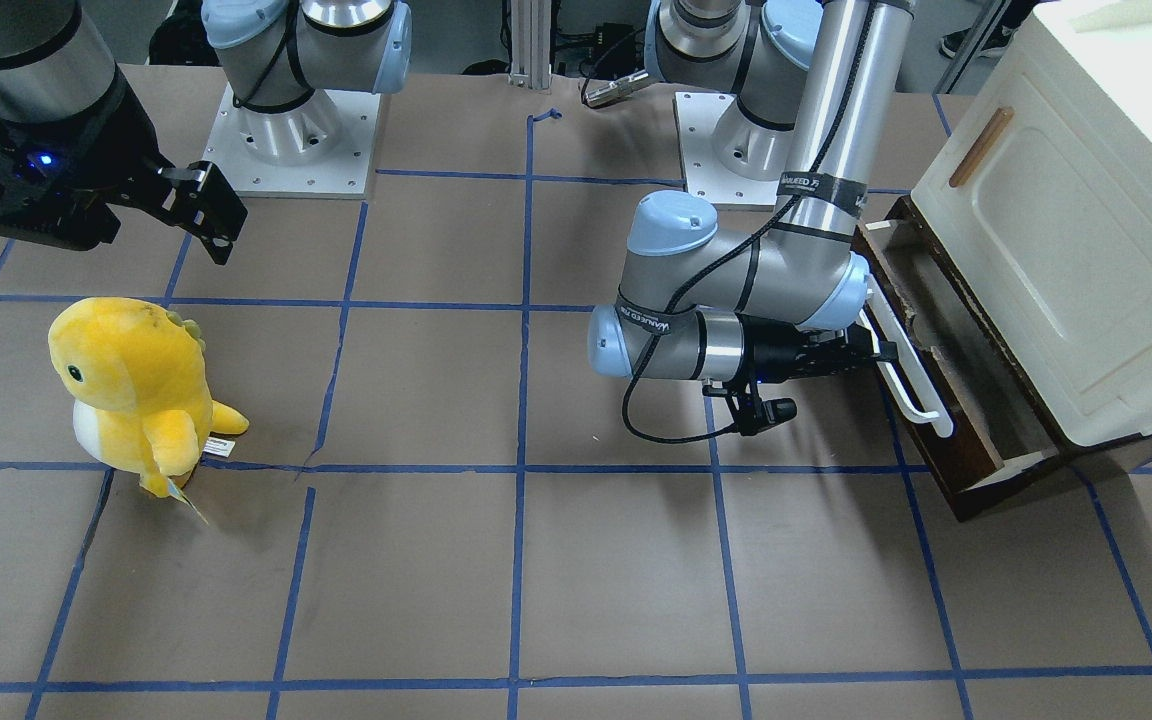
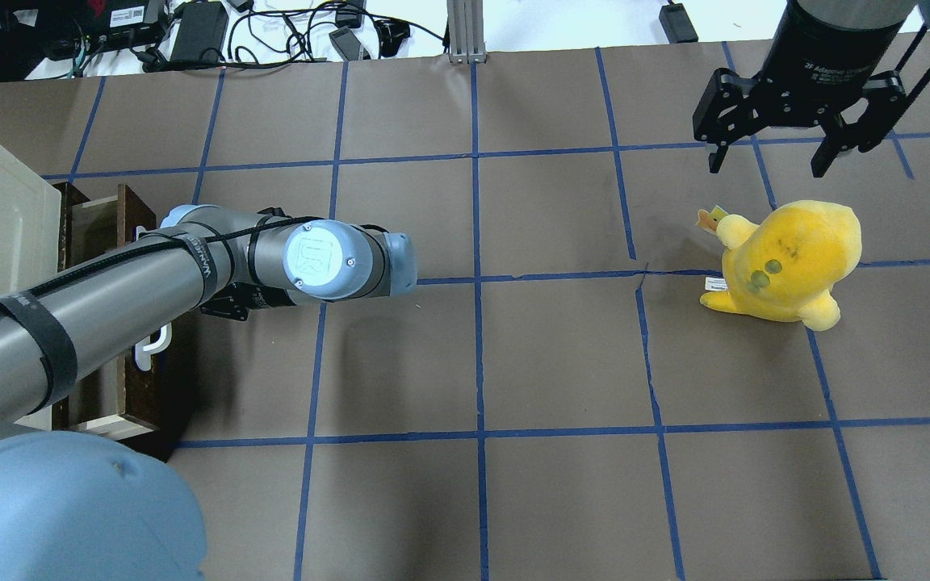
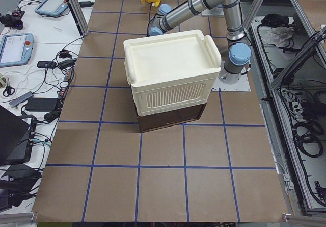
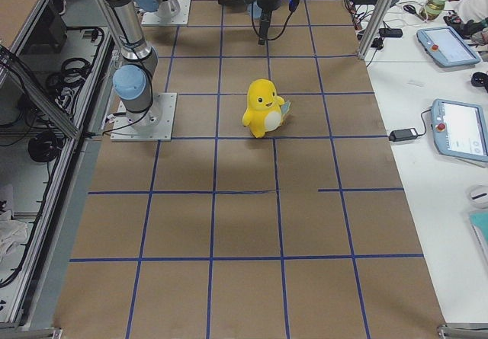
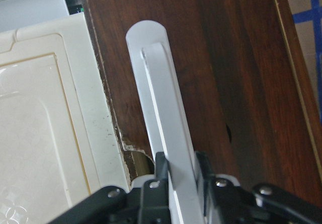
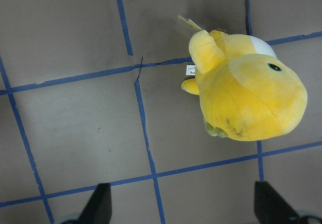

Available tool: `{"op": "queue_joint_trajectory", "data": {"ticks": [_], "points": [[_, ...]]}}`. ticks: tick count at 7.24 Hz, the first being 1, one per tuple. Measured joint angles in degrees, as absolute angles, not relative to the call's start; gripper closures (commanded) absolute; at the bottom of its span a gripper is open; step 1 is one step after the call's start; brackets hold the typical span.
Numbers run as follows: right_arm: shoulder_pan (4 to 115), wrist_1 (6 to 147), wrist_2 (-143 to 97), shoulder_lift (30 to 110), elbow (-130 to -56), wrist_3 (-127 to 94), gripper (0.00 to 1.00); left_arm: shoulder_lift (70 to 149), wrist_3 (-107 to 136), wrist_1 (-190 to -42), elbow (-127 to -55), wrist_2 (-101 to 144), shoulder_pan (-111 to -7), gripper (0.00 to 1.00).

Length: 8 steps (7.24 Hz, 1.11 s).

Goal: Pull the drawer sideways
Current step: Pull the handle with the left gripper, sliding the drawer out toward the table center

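The drawer [image 1: 936, 420] has a dark brown front and a long white bar handle [image 1: 904, 365]. It stands partly pulled out from under the cream-white cabinet [image 1: 1066, 220]. My left gripper [image 1: 874, 350] is shut on the handle near its middle. In the left wrist view both fingers clamp the white handle [image 5: 161, 108] against the brown front [image 5: 231, 58], with the gripper [image 5: 181, 176] at the bottom. In the overhead view the drawer [image 2: 136, 211] is largely hidden under my left arm. My right gripper [image 2: 770, 160] is open and empty, hovering far off above the table; it also shows in the right wrist view [image 6: 183, 209].
A yellow plush toy [image 2: 788, 258] stands on the brown paper table below my right gripper and also shows in the front view [image 1: 131, 390] and the right wrist view [image 6: 246, 93]. The cabinet [image 3: 170, 74] sits at the table's left end. Cables and tablets lie beyond the far edge.
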State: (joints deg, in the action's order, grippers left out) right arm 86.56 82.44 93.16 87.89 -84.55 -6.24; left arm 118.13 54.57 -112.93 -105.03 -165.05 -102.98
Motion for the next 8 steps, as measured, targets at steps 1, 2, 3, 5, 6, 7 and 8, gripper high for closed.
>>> {"op": "queue_joint_trajectory", "data": {"ticks": [1, 2, 3, 5, 6, 7, 8], "points": [[86.5, 82.4, 93.2, 87.9, -84.6, -6.2, 0.00, 118.1, 54.5, -113.0, -105.0, -165.0, -103.2, 0.74], [86.5, 82.4, 93.2, 87.9, -84.6, -6.2, 0.00, 118.1, 54.5, -113.0, -105.0, -165.0, -103.5, 0.74], [86.5, 82.4, 93.2, 87.9, -84.6, -6.2, 0.00, 118.1, 54.4, -113.0, -105.0, -165.0, -104.1, 0.74], [86.5, 82.4, 93.2, 87.9, -84.6, -6.2, 0.00, 118.1, 54.2, -113.1, -104.9, -165.1, -104.9, 0.74], [86.5, 82.4, 93.2, 87.9, -84.6, -6.2, 0.00, 118.1, 54.2, -113.1, -104.9, -165.1, -105.1, 0.74], [86.5, 82.4, 93.2, 87.9, -84.6, -6.2, 0.00, 118.1, 54.1, -113.1, -104.9, -165.1, -105.3, 0.74], [86.6, 82.4, 93.2, 87.9, -84.6, -6.2, 0.00, 118.1, 54.1, -113.2, -104.9, -165.1, -105.4, 0.74]]}}
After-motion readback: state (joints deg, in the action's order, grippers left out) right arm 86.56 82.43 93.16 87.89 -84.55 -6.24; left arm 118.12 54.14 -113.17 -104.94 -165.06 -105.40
